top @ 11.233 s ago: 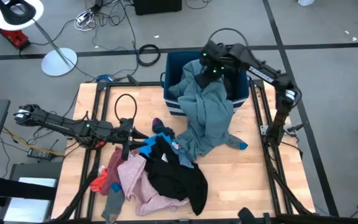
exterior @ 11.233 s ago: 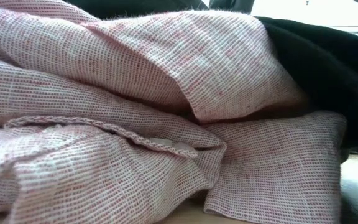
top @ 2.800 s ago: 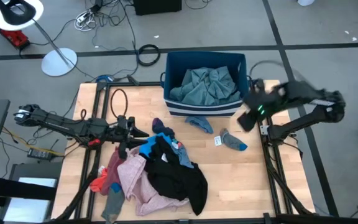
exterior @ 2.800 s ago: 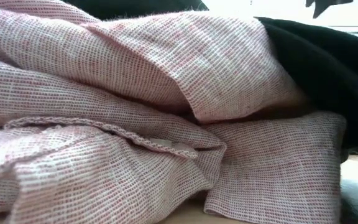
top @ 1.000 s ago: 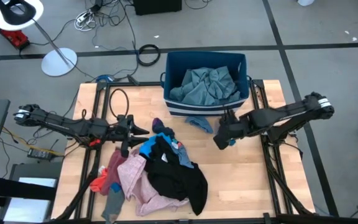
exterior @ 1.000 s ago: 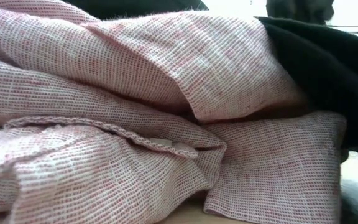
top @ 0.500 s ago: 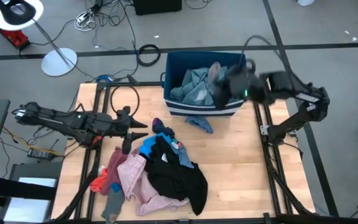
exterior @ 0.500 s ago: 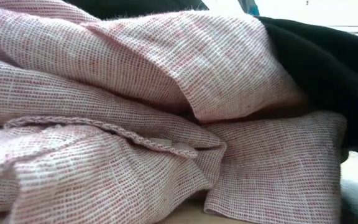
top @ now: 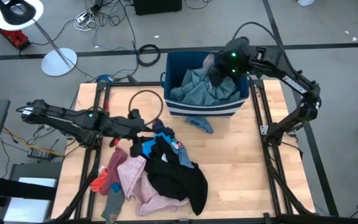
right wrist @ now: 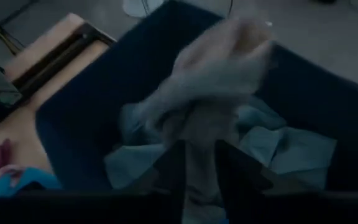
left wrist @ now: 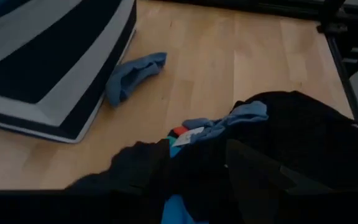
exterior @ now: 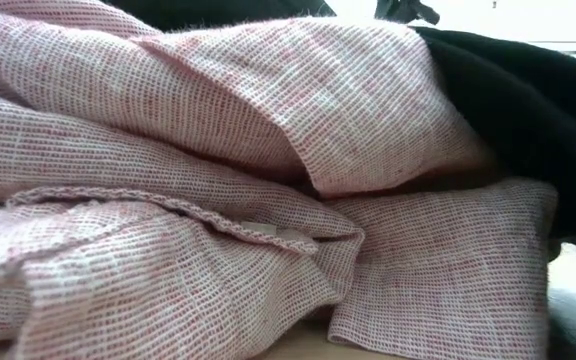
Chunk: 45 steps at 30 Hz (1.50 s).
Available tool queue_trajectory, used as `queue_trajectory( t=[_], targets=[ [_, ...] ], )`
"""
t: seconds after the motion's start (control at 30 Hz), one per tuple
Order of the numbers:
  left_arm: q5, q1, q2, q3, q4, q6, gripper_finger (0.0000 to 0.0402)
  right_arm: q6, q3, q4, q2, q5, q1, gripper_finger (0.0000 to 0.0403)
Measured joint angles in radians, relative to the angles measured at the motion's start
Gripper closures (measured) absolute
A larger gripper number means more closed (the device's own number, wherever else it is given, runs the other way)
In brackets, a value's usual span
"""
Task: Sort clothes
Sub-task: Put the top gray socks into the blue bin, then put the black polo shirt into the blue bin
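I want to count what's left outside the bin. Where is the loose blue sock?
In the high view the blue sock lies alone on the wooden table, just in front of the striped bin, up and right of the clothes pile.

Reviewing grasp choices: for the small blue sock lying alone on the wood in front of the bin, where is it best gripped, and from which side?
The blue sock lies flat and crumpled on the table, close against the striped bin. Probably best is a pinch from straight above on its raised middle fold, jaws set across its narrow width. The bin wall blocks that side, so come from the open table side.
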Motion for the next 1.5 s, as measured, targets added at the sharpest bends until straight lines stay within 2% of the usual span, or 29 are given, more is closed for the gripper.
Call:
queue_trajectory(
  t=[0.17,0.3,0.57,0.73,0.93,1.07,1.23,1.5],
  targets=[
    [0.049,0.000,0.047,0.001,0.002,0.043,0.0239,-0.006,0.000,-0.006,0.022,-0.004,-0.015,0.0242],
    [0.078,0.000,0.082,0.001,-0.001,0.043,0.0239,-0.028,0.000,-0.029,0.004,-0.005,-0.014,0.0210],
    [0.081,0.024,0.164,0.001,-0.054,-0.048,0.0239,0.054,0.000,-0.143,-0.100,-0.062,0.064,0.0196],
    [0.155,0.057,0.207,0.001,-0.094,-0.092,0.0239,0.148,0.000,-0.224,-0.143,-0.017,0.230,0.0204],
    [0.208,0.070,0.210,0.001,-0.091,-0.083,0.0239,0.318,0.000,-0.291,-0.176,0.209,0.531,0.0212],
    [0.287,0.066,0.216,0.001,-0.120,0.028,0.0239,0.469,0.000,-0.353,-0.175,0.330,0.711,0.0216],
    [0.262,0.045,0.229,0.000,-0.144,0.123,0.0239,0.651,-0.066,-0.374,-0.171,0.415,0.875,0.0221],
    [0.213,0.041,0.302,0.000,-0.149,0.246,0.0239,0.975,-0.272,-0.365,-0.169,0.527,1.062,0.0227]
  ],
)
